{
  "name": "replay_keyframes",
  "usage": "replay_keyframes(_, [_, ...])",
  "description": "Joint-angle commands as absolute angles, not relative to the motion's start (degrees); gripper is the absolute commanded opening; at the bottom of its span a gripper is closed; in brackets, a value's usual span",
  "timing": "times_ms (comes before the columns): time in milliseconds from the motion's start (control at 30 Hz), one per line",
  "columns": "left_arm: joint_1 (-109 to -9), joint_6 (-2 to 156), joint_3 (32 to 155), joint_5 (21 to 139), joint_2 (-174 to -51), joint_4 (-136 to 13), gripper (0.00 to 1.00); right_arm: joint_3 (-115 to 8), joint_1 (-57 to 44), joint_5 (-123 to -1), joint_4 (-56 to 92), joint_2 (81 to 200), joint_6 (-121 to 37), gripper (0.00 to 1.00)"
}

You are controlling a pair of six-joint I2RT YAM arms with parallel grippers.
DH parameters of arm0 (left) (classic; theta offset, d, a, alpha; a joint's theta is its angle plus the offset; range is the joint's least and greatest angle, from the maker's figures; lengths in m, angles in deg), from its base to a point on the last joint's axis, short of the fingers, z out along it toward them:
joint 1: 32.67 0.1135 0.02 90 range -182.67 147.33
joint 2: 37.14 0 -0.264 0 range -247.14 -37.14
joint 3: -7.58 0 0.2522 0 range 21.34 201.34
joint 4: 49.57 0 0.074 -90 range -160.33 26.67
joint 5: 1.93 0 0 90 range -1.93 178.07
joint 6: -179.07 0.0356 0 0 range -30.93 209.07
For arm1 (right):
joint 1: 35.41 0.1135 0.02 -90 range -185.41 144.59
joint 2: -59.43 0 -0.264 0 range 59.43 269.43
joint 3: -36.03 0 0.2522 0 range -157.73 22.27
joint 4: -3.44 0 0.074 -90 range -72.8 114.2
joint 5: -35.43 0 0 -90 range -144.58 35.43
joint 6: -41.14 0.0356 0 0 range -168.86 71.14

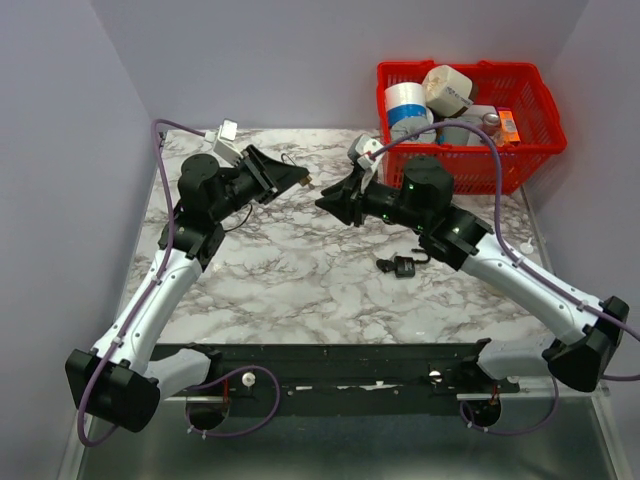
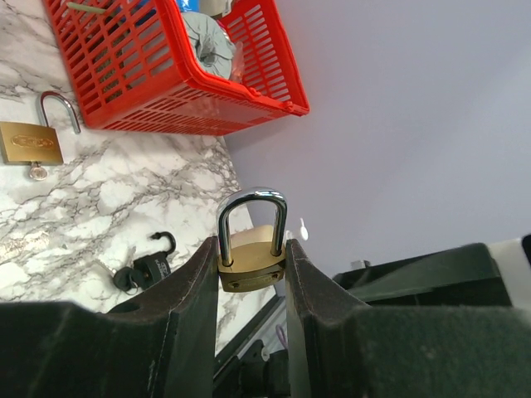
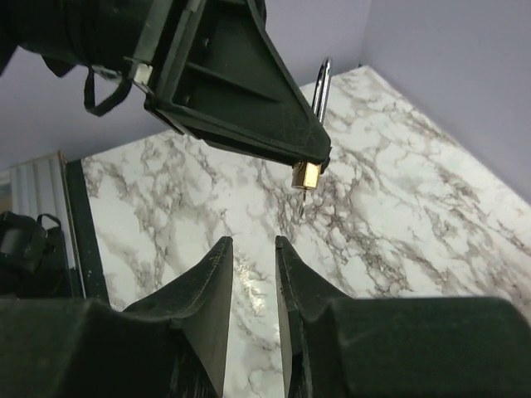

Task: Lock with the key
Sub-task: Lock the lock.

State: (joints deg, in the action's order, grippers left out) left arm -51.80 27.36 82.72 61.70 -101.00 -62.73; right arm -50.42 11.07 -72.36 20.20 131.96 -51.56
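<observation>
The key (image 2: 126,279), a small bunch with black plastic heads on a ring, lies flat on the marble tabletop (image 1: 300,290). It is touching or just beside the black padlock (image 2: 155,267), whose shackle stands open. From the left claw (image 2: 253,242) it sits low and to the right, down on the table. From the right claw (image 3: 253,245) it is behind and below, near that arm's forearm and outside its wrist view.

Left claw: clamped on a brass padlock (image 2: 251,264), body pinched between the fingers, shackle upward in the wrist view.

Right claw: jaws apart, nothing between them. The brass padlock is ahead of and above its fingertips, apart from them. A thin sliver hangs under that padlock; I cannot tell whether it is a key.

Handling, my judgement: the bunch is light, rigid, thin metal, loose on its ring, so it will swing and slip. I would pinch one black head across its flat faces, leaving the blade free.

Orientation: the bunch shows too small to read. I cannot tell which way the blades point or where the long axis runs.
</observation>
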Motion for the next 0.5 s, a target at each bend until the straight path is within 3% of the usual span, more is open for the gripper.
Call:
replay_keyframes(0, [-51.74, 27.63, 83.48, 59.95, -99.37, -62.36, 0.0, -55.6, 10.99, -76.11, 26.16, 136.15, -52.29, 0.33])
replay_keyframes(467, [-51.74, 27.63, 81.63, 59.24, -97.88, -62.63, 0.0, -60.96, 10.91, -71.45, 28.01, 141.87, -52.46, 0.28])
